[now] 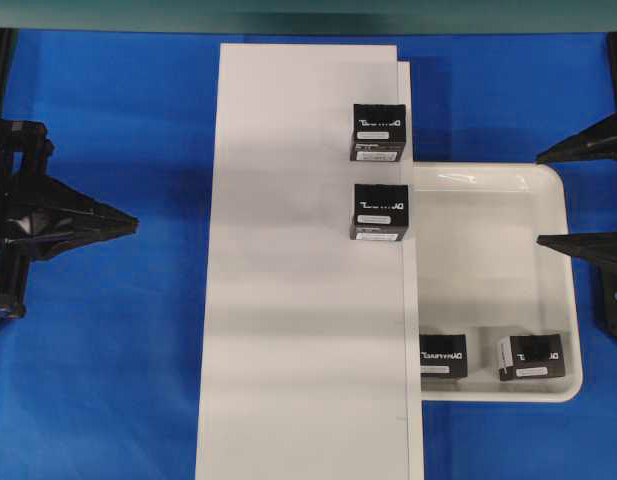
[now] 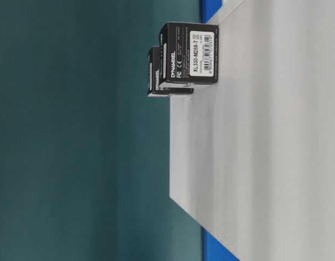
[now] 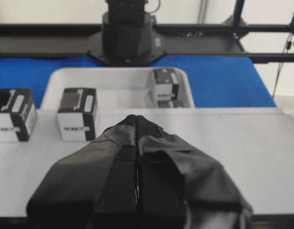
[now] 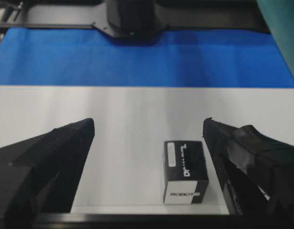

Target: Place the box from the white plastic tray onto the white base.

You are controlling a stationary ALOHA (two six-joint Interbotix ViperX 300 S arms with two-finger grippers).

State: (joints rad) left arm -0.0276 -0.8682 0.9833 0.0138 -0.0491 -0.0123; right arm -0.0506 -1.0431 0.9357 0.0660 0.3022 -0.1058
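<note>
Your right gripper (image 1: 540, 197) sits at the right edge of the overhead view with its jaws spread wide and nothing between them. One fingertip is over the blue cloth just above the shallow glossy white round-cornered plastic tray (image 1: 563, 290); the other is over the tray's right rim.

Your left gripper (image 1: 136, 223) is pinched fully closed and empty. It sits over the blue table cover (image 1: 98, 350), left of the long flat matte white rectangular board (image 1: 298, 300) and apart from it.

Boxes:
- Two small black cuboid boxes with white lettering are still in the tray, along its near wall, below the right gripper in the overhead view. One (image 1: 531, 356) is near the tray's corner on the gripper's side. The other (image 1: 443, 356) is against the wall next to the board.
- Two more identical black boxes stand on the board's edge nearest the tray, across the tray from the right gripper. One (image 1: 380, 212) is roughly level with the lower fingertip, and the right wrist view shows it (image 4: 185, 178) between the open fingers but farther out. The other (image 1: 379, 131) is further up the board.

From the left gripper's wrist camera, both board boxes sit ahead and to the left, and the tray boxes lie beyond the fingertips (image 3: 137, 125).
</note>
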